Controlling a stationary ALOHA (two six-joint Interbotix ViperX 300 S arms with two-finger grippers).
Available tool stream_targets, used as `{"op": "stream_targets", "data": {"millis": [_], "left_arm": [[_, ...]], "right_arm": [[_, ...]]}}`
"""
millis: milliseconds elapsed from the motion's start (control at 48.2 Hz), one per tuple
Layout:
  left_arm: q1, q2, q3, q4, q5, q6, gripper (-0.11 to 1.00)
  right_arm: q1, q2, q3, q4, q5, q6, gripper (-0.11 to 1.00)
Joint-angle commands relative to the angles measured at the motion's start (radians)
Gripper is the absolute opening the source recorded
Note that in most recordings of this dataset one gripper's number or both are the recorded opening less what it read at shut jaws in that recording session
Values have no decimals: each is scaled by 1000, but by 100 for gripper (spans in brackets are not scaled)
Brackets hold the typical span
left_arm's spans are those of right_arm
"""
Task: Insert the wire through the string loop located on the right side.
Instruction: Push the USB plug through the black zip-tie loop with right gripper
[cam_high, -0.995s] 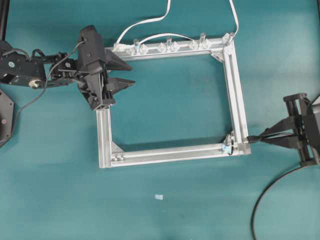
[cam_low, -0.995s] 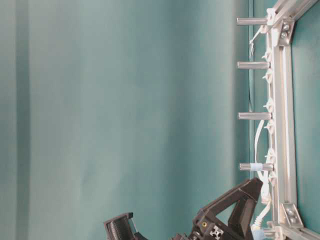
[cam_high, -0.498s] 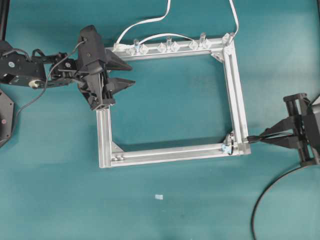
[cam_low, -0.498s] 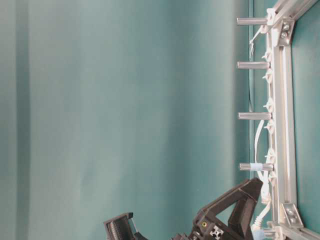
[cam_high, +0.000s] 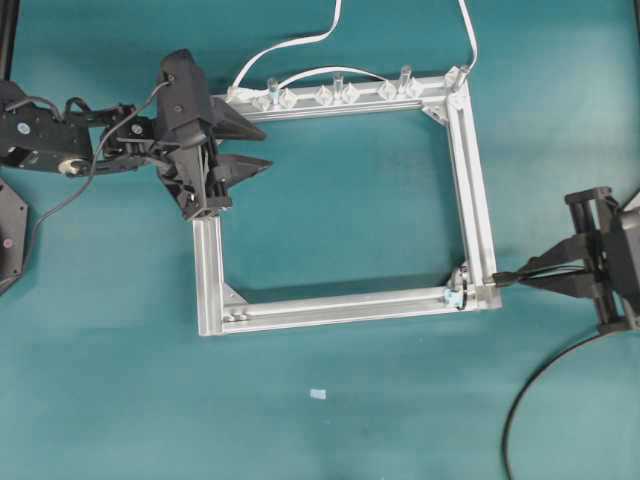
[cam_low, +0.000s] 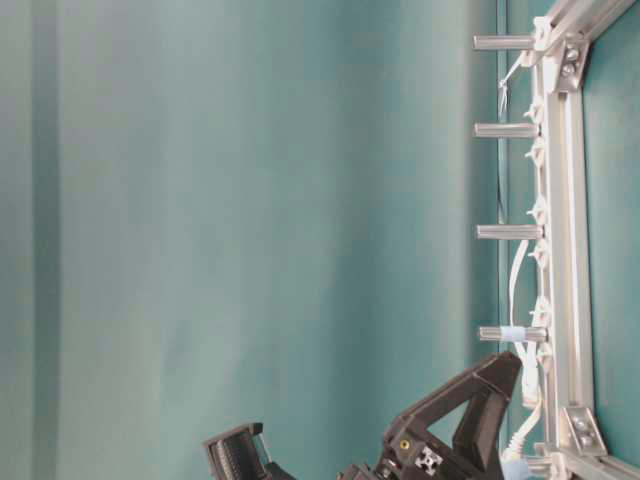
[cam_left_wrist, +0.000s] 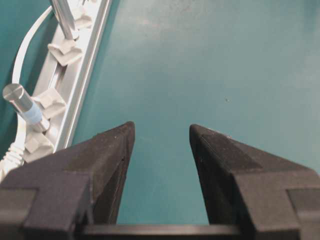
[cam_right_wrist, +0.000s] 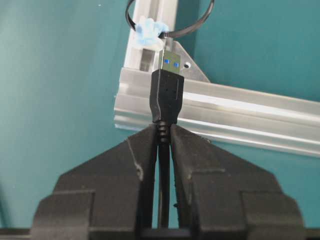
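No legible text, label, brand, number or sign on anything.

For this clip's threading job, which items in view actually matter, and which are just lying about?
In play:
- the wire, its USB plug clamped in the right hand
- the string loop, thin, dark, with a light-blue knot at the frame corner
- the aluminium frame carrying it

Lying about:
- the flat white cable
- the clear clips
- the small pale scrap
- the left hand, open and empty
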Motion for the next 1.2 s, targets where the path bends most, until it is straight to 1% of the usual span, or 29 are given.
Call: {"op": "stream_targets", "data": {"millis": [0,207,498,850,1016,1182], "left_arm": [[-6,-20,-20,-2,-3,-2,49],[-17,-21,-23,-2,-3,-2,49],[-41,-20,-25,-2,6,-2,49],[-67,-14,-51,-2,17,-2,49],[-103,-11,-58,-2,17,-2,50],[-143,-11,-67,-2,21,-5,50]], "right_arm": [[-2,38,-41,-11,-23,-2,12],[-2,141,-86,-15,-71,0,12],[-2,230,-140,-15,-114,0,12],[-2,322,-206,-15,-121,0,12],[-2,345,-227,-15,-127,0,12],[-2,353,-229,-15,-138,0,12]]}}
